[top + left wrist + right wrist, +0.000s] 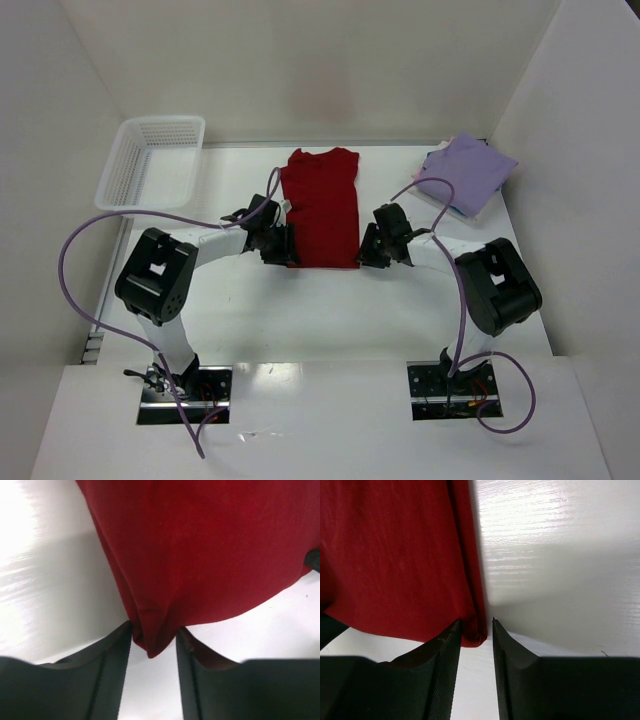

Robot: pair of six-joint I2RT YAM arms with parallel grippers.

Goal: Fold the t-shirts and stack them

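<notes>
The dark red t-shirt (pixel 322 205) lies flat on the white table, folded into a narrow lengthwise strip with the collar at the far end. My left gripper (pixel 281 246) is at its near left corner. In the left wrist view the bunched red corner (pixel 152 640) fills the gap between the fingers (pixel 112 665), which are closing on it. My right gripper (pixel 372 249) is at the near right corner. There the shirt's edge (pixel 475 630) sits between the fingers (pixel 445 660), with a thin gap to the right finger. A folded lavender t-shirt (pixel 468 172) lies at the far right on pink and blue ones.
A white mesh basket (pixel 152 160) stands at the far left corner of the table. White walls close in the table on the left, back and right. Purple cables loop from both arms.
</notes>
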